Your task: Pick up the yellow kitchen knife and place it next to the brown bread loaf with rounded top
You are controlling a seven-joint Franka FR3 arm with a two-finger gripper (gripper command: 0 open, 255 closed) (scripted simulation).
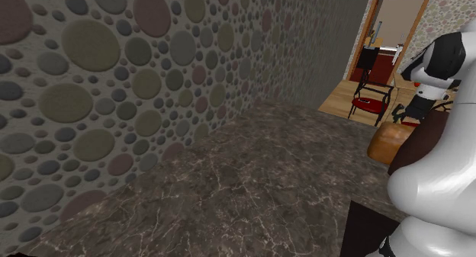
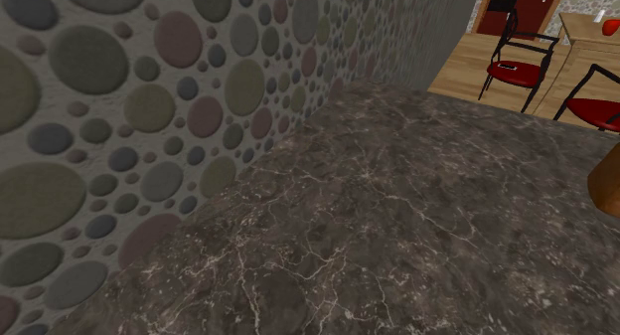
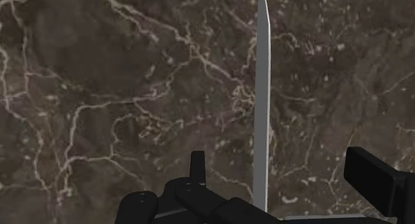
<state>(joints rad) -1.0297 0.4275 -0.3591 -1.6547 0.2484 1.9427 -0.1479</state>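
Note:
In the wrist view a thin grey knife blade (image 3: 262, 103) runs straight away from my gripper (image 3: 275, 157) over the dark marble counter (image 3: 100, 90). The blade passes between the two black fingers (image 3: 378, 179) without touching either one. The fingers stand wide apart, so my gripper is open and holds nothing. The knife's handle is hidden under the hand. A brown rounded loaf (image 1: 384, 145) sits on the counter beside the white arm (image 1: 431, 183) at the shoulder view's right. Its edge (image 2: 607, 189) also shows at the second exterior view's right.
A wall (image 1: 91, 80) patterned with round pebbles borders the counter along the shoulder view's left. Beyond the counter's far edge lie a wooden floor (image 2: 467, 70), chairs with red seats (image 2: 512, 70) and a doorway (image 1: 393, 27).

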